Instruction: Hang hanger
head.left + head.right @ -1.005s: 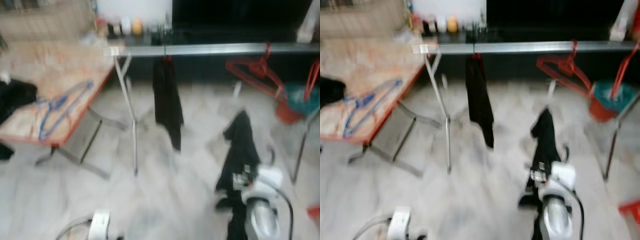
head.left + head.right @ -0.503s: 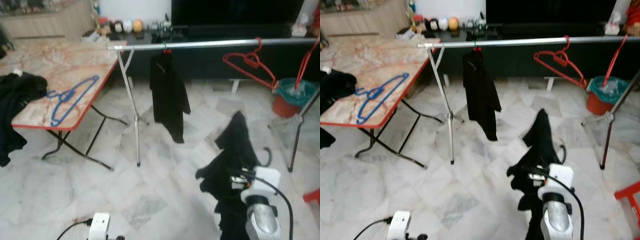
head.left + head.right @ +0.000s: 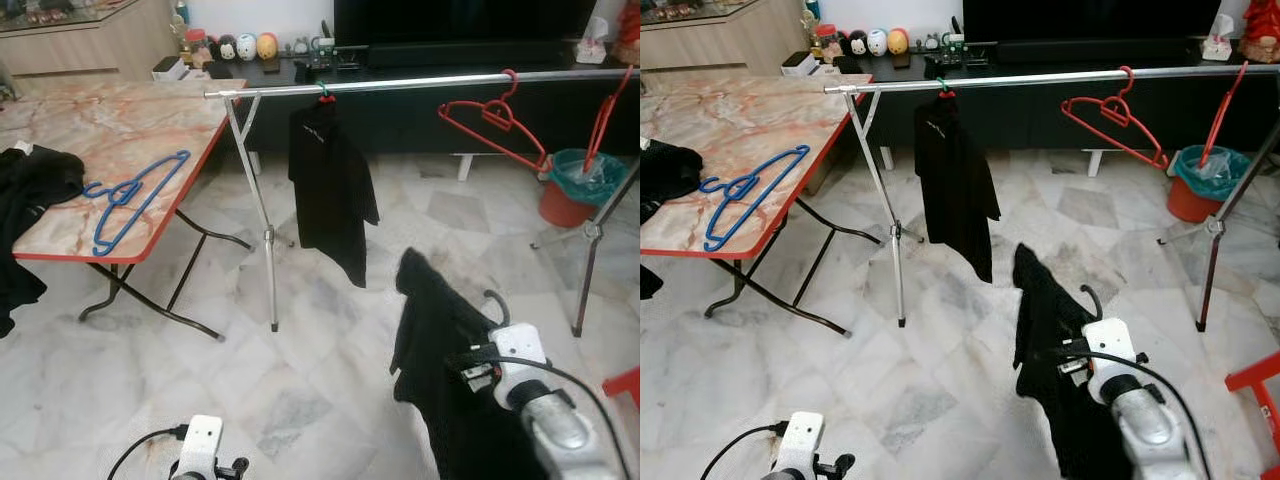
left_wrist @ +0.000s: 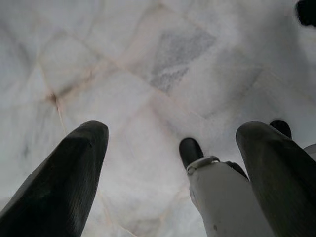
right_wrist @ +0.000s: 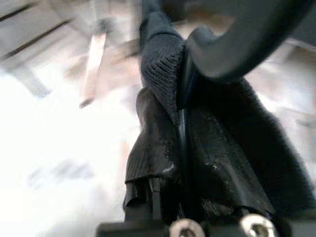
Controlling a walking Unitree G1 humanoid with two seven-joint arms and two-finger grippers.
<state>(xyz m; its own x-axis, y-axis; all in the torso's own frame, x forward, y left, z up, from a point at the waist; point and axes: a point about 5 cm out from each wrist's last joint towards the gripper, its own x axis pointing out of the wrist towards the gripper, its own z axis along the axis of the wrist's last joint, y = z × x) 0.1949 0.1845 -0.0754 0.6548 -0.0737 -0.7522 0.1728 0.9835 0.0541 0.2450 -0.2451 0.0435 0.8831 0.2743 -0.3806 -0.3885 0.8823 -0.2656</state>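
The right gripper (image 5: 180, 163) is clamped on a black hanger (image 5: 232, 42) carrying a black garment (image 3: 440, 350), held low in front of the silver clothes rail (image 3: 420, 84) and well short of it, below the stretch between the black shirt (image 3: 330, 190) hanging on the rail and the empty red hanger (image 3: 492, 120) hooked farther to the right. The left gripper (image 4: 173, 168) hangs idle over the marble floor (image 4: 148, 64) with its two fingers spread apart. Left of the rail stands a folding table (image 3: 110, 130) with a blue hanger (image 3: 130, 195) lying on it, and a red bin (image 3: 575, 190) sits beyond the rail's right end.
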